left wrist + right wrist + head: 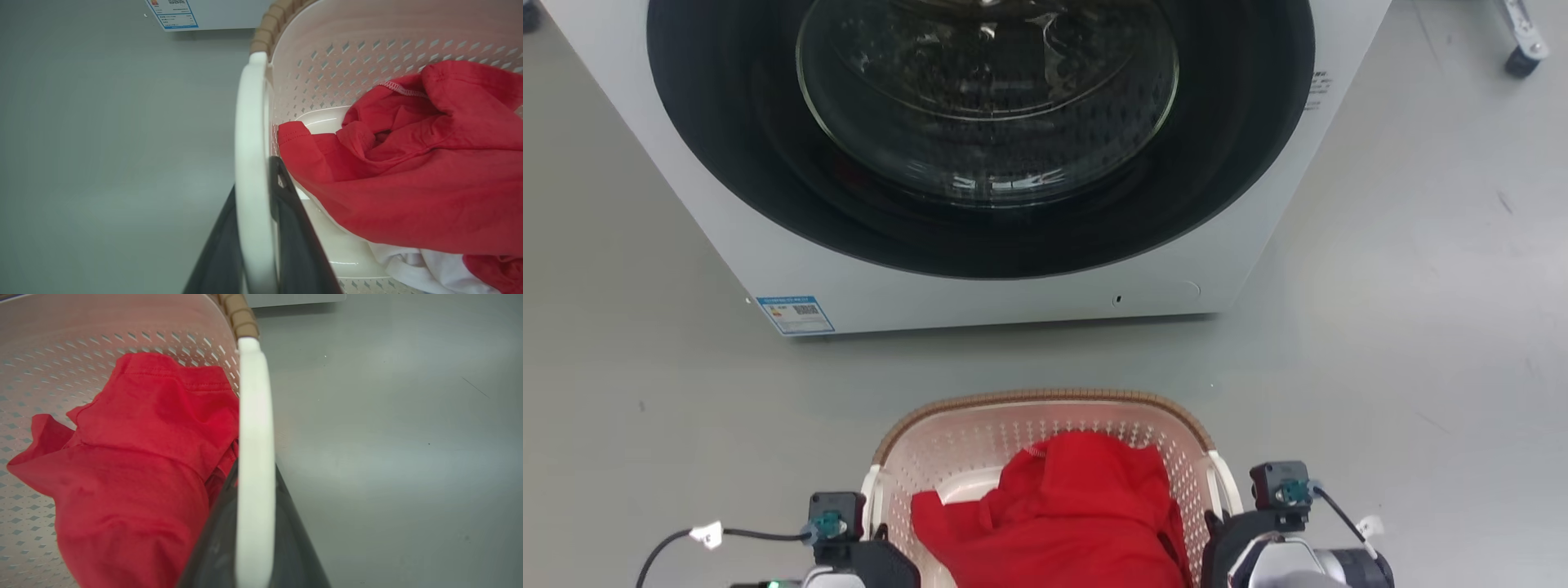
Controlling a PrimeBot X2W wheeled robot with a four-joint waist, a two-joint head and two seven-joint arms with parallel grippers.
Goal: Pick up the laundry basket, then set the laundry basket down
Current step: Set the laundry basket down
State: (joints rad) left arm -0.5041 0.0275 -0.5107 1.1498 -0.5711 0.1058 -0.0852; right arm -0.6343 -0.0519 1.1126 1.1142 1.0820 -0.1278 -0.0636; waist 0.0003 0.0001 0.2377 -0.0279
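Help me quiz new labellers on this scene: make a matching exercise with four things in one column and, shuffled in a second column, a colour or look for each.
Things
1. laundry basket
2. garment in the basket
3. washer door
4. sticker on the washer

Looks
A. blue-bordered, at a lower corner
B. red, crumpled
C. cream-white, perforated, brown rim
D. round, dark, with clear glass

Pairs: 1-C, 2-B, 3-D, 4-A
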